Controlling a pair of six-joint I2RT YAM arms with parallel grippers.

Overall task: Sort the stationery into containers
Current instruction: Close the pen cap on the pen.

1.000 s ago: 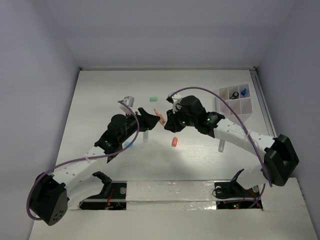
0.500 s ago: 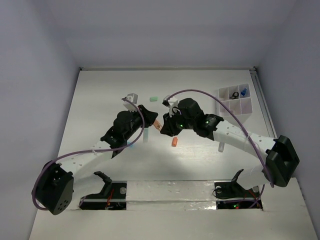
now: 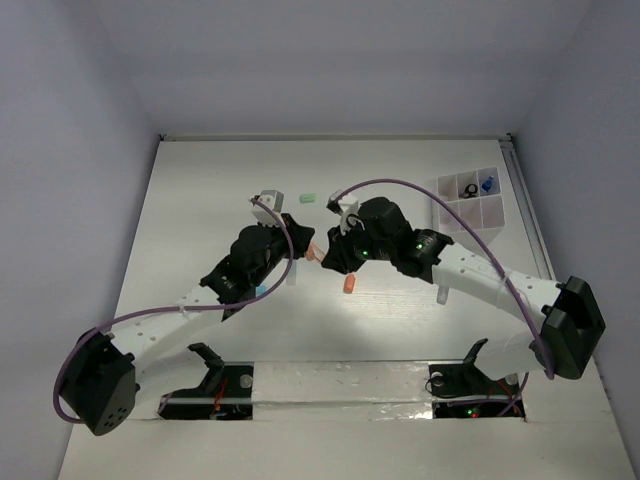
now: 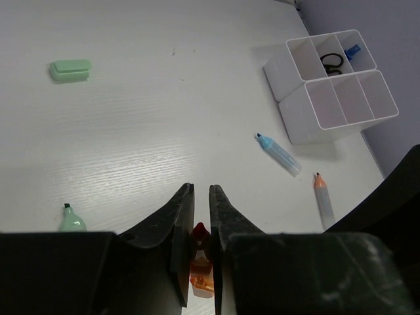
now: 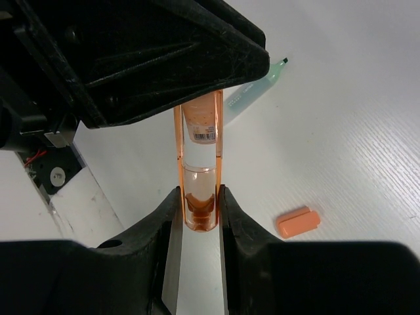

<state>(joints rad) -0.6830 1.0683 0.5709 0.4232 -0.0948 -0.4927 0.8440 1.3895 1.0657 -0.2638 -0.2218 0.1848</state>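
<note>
— Where is the clear orange plastic pen point(image 5: 199, 167) at this moment?

— It is in the air over the middle of the white table point(image 3: 200, 200), between the two arms. The left gripper point(image 4: 200, 197) has its jaws pressed together on one end. The right gripper point(image 5: 199, 193) is closed to a narrow gap around the other end. So both hold it at once.

— What can go wrong, in your opinion?

— If one arm pulls before the other lets go, the smooth barrel may slip or twist out of the grip. If both let go together, it falls, perhaps beside the short orange rounded piece point(image 5: 298, 222) that lies at about 5 o'clock from the grippers.

— And the white plastic divided tray point(image 4: 296, 125)?

— It stands well apart, at about 2 o'clock on the table. The carry is long, I think. A grip only on the end of the pen could let it swing and miss the compartment.
</note>
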